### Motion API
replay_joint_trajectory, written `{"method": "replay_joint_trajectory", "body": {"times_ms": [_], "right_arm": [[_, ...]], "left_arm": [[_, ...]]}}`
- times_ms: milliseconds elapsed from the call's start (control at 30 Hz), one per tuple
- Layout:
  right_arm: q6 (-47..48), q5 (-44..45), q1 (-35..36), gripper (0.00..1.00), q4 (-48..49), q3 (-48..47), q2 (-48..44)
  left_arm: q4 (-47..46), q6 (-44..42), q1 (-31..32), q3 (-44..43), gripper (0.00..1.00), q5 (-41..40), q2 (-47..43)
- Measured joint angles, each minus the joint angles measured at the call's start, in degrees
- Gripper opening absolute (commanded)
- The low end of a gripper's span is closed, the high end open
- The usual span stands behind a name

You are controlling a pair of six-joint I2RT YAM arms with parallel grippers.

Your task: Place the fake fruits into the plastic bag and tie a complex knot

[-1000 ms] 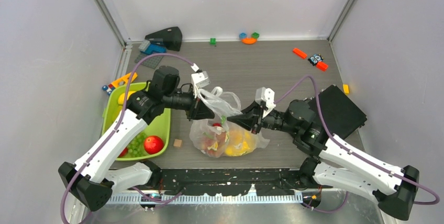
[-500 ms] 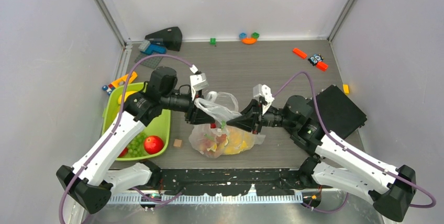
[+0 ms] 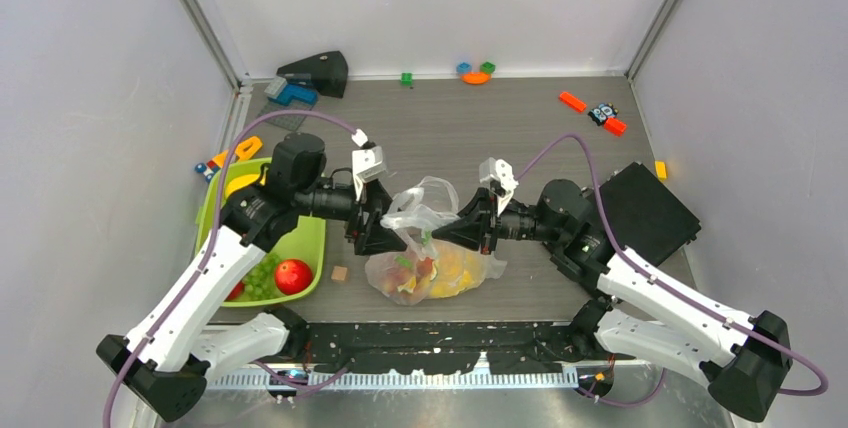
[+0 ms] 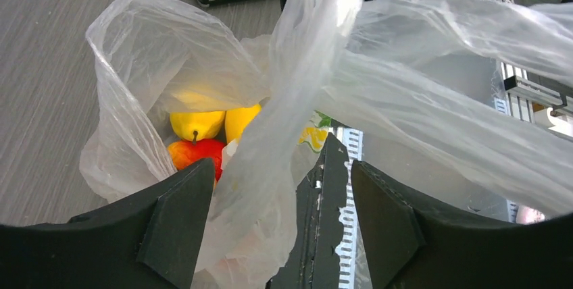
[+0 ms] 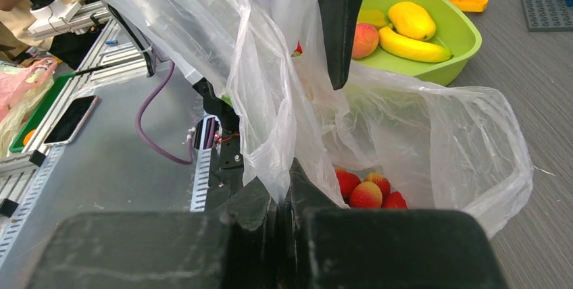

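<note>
At the left fingers (image 4: 179,221): they are wide apart. A strip of the plastic bag (image 4: 135,53) runs up through the gap between them.
At the right fingers (image 5: 378,248): they are squeezed tight together on a bunched bit of the bag's thin plastic.
Bag top: it is pulled up and stretched between the two sets of fingers. One handle loop (image 3: 420,196) stands up loose just behind them.
Bag place: its bottom sits on the table (image 3: 450,128), near the front edge, between the two arms.
Fruit in the bag: a red apple (image 4: 196,152) lies right under a yellow lemon (image 4: 196,124), and the two touch. Red strawberries (image 5: 368,191) lie at the bottom.
Green tray (image 3: 310,233): it sits on the table to the left of the bag, partly under the left arm.
Fruit in the tray: a peach (image 5: 365,39), a mango (image 5: 411,19) and a banana (image 5: 413,48) lie close together at one end. Green grapes (image 3: 262,276) lie at the near end.
Between tray and bag: a small brown block (image 3: 340,273) lies on the table, touching neither.
Far side of the table: an orange brick (image 3: 572,101) and other little toy bricks lie well apart from the bag.
By the right arm: a flat black box (image 3: 655,208) lies on the table.
</note>
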State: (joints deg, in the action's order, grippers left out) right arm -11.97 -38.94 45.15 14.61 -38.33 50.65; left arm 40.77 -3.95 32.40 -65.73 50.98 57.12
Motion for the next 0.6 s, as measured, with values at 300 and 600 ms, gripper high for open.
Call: {"method": "replay_joint_trajectory", "body": {"times_ms": [300,600], "right_arm": [[0.48,-0.02,-0.26,0.05,-0.57,0.00,1.46],[4.04,1.57,-0.26,0.05,-5.55,-0.02,1.84]], "left_arm": [[0.15,-0.52,0.00,0.00,0.90,0.02,-1.49],[-2.16,2.54,0.00,0.00,0.94,-0.74,-1.68]]}}
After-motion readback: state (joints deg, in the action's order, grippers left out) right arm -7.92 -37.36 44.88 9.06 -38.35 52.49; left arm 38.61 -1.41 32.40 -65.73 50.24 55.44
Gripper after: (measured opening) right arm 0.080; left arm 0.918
